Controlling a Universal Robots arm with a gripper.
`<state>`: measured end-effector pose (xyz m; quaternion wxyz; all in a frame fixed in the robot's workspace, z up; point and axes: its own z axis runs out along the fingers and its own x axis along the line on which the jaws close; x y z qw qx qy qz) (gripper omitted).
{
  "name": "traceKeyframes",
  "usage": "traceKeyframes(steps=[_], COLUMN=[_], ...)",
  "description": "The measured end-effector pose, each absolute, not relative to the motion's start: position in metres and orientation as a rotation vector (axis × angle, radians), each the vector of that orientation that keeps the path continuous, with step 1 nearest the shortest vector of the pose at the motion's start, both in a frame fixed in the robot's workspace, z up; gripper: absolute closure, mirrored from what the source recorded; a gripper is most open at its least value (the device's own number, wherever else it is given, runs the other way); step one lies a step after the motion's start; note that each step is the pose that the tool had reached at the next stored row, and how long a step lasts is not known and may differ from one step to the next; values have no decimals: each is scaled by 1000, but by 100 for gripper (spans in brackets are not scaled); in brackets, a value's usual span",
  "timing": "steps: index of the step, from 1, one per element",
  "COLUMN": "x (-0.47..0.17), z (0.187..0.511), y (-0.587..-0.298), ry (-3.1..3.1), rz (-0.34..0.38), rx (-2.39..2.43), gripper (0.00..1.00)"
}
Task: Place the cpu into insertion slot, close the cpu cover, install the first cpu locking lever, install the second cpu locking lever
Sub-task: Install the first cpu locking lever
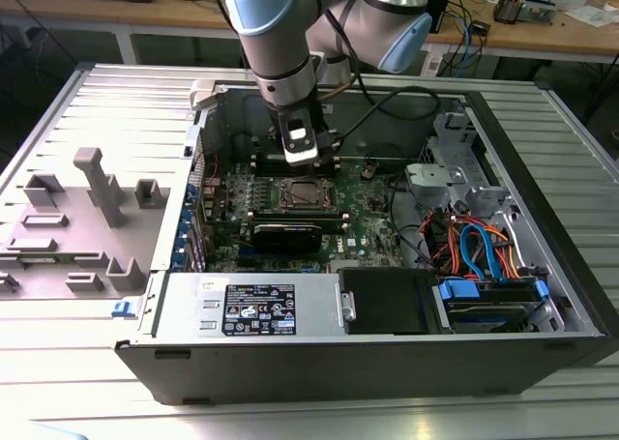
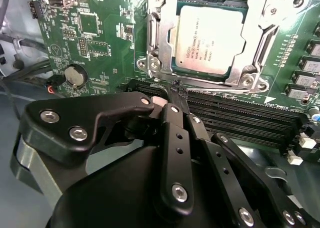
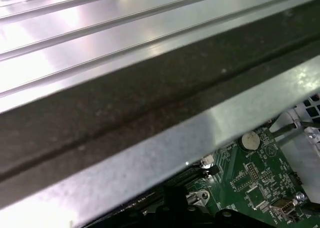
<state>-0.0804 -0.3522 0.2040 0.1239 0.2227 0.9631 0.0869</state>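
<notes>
Jaws are sitting closed together, empty, beside the cpu (image 2: pixel 207 37) lying under the cpu cover (image 2: pixel 160 35); pressing carelessly could be bending a lever.

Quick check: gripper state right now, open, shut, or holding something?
Gripper: black fingers closed together, holding nothing, tips beside the silver-grey metal cpu cover lying down over the square silver-topped cpu.

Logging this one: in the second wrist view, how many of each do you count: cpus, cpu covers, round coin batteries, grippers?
cpu: 1
cpu cover: 1
round coin battery: 1
gripper: 1
Total: 4
</notes>
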Motion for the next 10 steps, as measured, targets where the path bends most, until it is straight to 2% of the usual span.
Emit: traceKeyframes(steps=[5,7,10], x=[-81,-81,-81], z=[202,202,200], y=[-352,-352,-352], ry=[2799,2799,2798], rz=[268,306,318], rx=[684,691,694], gripper=[89,89,89])
